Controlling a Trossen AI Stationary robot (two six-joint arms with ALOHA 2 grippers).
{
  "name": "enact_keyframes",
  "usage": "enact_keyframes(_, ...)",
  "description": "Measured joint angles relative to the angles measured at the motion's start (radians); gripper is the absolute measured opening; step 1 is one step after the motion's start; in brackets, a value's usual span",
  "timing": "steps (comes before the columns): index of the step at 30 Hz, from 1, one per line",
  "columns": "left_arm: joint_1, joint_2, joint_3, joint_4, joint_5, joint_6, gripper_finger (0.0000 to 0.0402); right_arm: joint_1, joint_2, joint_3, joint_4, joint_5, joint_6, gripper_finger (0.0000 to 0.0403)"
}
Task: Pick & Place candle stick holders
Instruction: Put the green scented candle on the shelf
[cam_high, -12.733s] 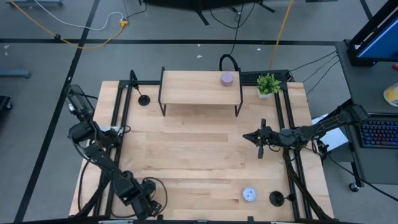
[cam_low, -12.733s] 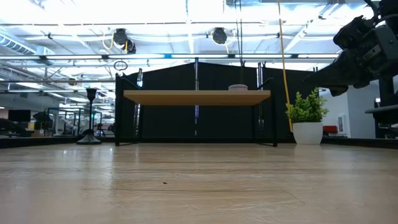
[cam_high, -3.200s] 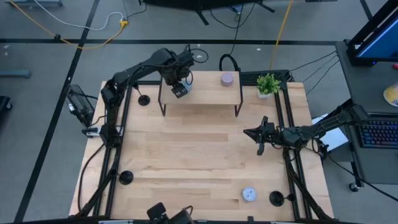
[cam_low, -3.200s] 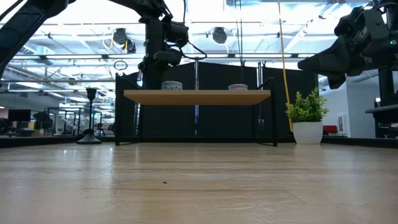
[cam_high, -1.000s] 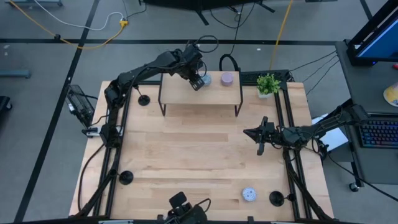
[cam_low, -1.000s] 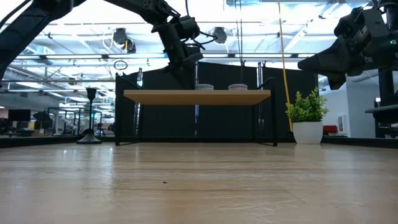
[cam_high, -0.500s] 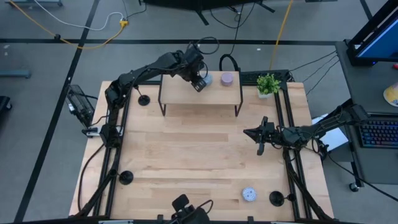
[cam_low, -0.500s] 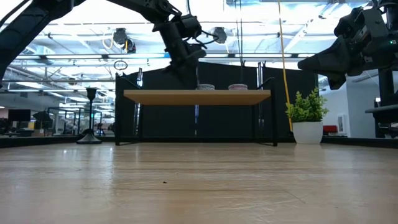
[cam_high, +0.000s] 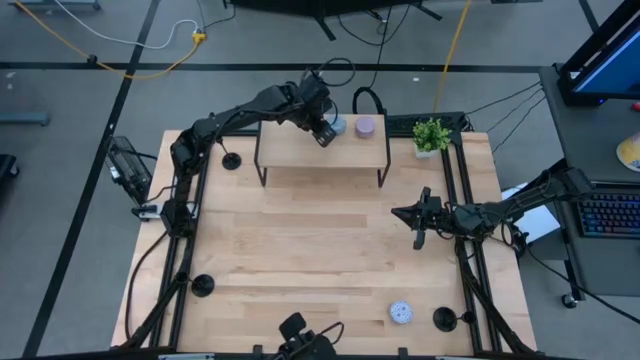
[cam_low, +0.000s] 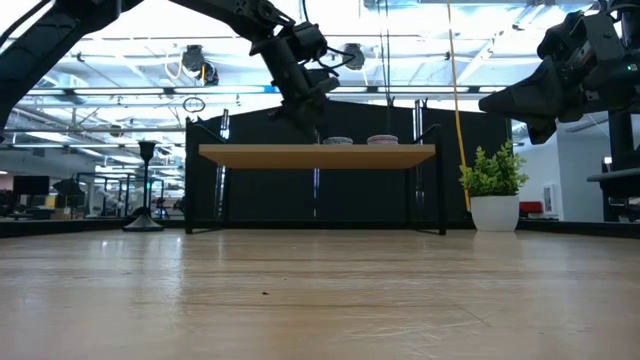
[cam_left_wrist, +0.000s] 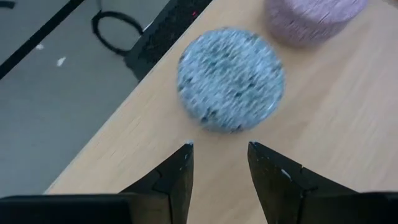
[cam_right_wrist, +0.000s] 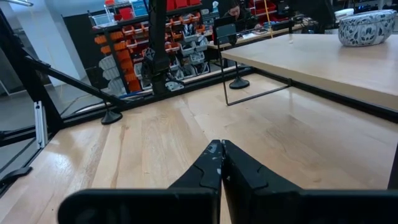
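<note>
Three black candle stick holders stand on their disc bases on the table: one at the far left, also in the low view, one at the near left, one at the near right. My left gripper is open over the wooden shelf at the far edge. Its fingertips stand just short of a grey speckled puck lying flat on the shelf, with nothing between them. My right gripper hovers shut and empty over the table's right half. My left gripper slants down onto the shelf from the table's left, both fingertips just short of the grey puck's near side. I cannot tell whether they touch it.
A lavender puck lies on the shelf just right of the grey one. A small potted plant stands at the far right corner. A white puck lies near the front edge. The middle of the table is bare wood.
My left gripper has reached over and brought the grey puck to the shelf, where it has since slid a little toward the lavender puck, with my left gripper following close behind it and tipping slightly. The right arm has kept still.
</note>
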Motion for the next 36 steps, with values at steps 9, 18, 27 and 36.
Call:
enact_keyframes(9, 0.045, -0.040, 0.000, 0.032, -0.160, 0.049, 0.0159, 0.000, 0.000, 0.000, -0.007, 0.000, 0.000, 0.0000)
enact_keyframes(18, 0.101, 0.010, 0.000, 0.116, -0.022, 0.038, 0.0159, 0.000, 0.000, 0.000, -0.014, 0.000, 0.000, 0.0000)
enact_keyframes(27, 0.063, 0.022, 0.000, 0.133, -0.001, 0.038, 0.0159, 0.000, 0.000, 0.000, -0.030, 0.000, 0.000, 0.0000)
enact_keyframes(36, 0.033, 0.050, 0.000, 0.130, -0.002, 0.039, 0.0159, 0.000, 0.000, 0.000, -0.030, 0.000, 0.001, 0.0000)
